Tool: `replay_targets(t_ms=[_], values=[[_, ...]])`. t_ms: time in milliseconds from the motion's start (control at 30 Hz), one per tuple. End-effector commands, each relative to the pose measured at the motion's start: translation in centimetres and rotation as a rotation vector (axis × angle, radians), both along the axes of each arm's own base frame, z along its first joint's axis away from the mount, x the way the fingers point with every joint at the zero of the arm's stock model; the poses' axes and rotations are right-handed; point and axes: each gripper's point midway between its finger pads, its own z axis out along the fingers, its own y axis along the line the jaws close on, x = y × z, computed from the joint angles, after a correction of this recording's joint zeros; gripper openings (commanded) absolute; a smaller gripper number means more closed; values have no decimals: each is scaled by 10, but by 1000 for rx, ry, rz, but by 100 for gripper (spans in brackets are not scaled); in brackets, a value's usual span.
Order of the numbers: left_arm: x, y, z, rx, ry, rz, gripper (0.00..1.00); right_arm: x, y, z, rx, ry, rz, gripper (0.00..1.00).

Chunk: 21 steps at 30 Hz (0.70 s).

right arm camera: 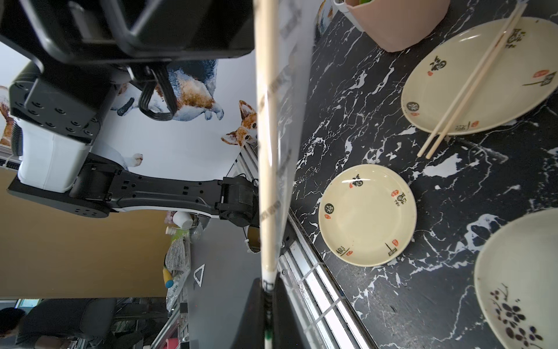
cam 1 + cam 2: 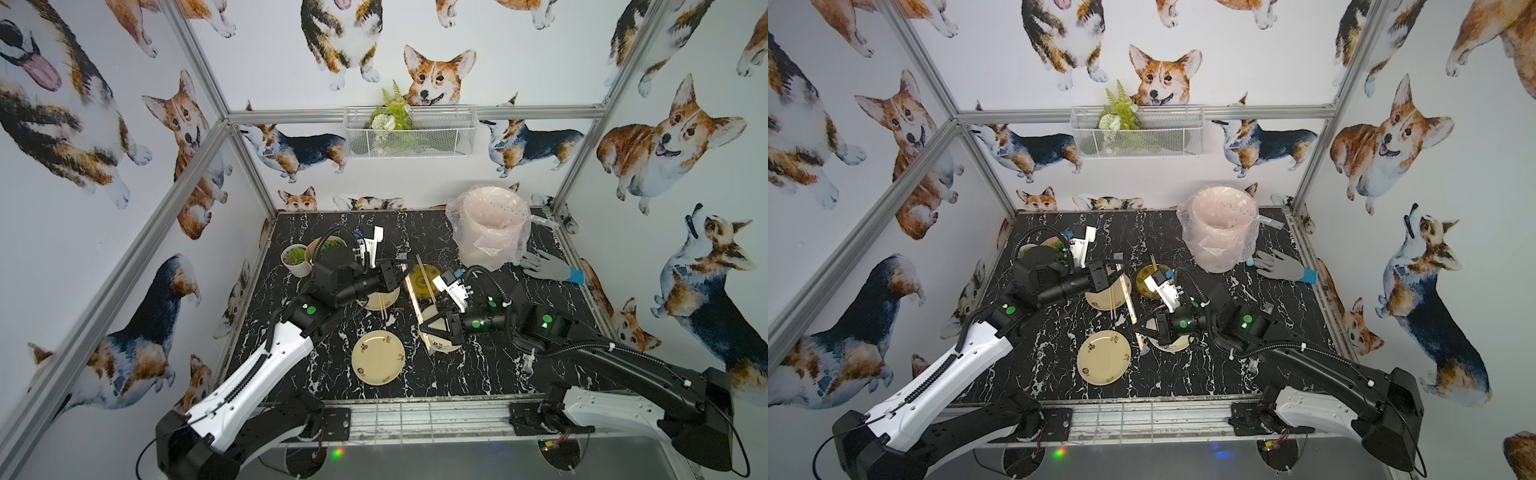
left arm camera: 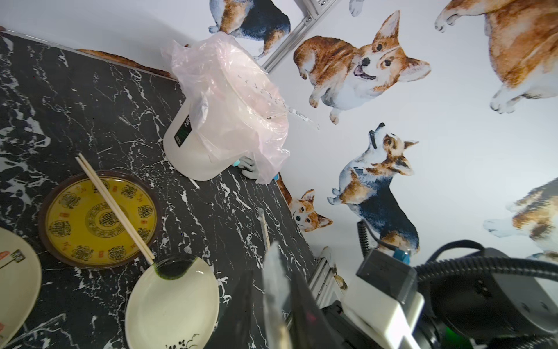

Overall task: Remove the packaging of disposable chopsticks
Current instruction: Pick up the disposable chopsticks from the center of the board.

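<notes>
Two claws are closed tight on one wrapped pair. The left claw point(image 2: 405, 271) is clamped on the far end of the packaging point(image 1: 290, 90). The right claw point(image 2: 423, 330) is clamped near the near end, where the disposable chopsticks point(image 1: 267, 151) seem to be pinched through the film. The pair appears to be held just above the surface point(image 2: 478, 374) between the claws, presumably so that sleeve and sticks can be drawn apart lengthwise. In both top views its long axis is seen running far to near, slanting slightly rightward toward the robot.
</notes>
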Motion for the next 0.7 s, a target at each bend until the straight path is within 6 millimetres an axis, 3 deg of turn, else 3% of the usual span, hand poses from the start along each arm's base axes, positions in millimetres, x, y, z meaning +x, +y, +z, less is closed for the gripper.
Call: replay_targets(t_ms=[0,167,233,333,467,567,667], values=[[-4,0,22,-41,-74,-20,0,1,5,22,66,-58,19,9],[-18,0,44,-80,-169,-80,0,8,4,40,103,-157,-10,75],[-27,-1,57,-112,-218,-119,0,10,5,52,131,-212,-2,82],[-41,-3,75,-160,-288,-184,0,9,11,69,176,-264,30,83],[-52,-1,91,-206,-343,-217,0,-1,21,88,254,-271,111,73],[-57,0,99,-230,-372,-231,0,-8,26,96,296,-262,162,54],[-59,2,105,-245,-390,-227,0,-12,27,100,316,-258,190,42]])
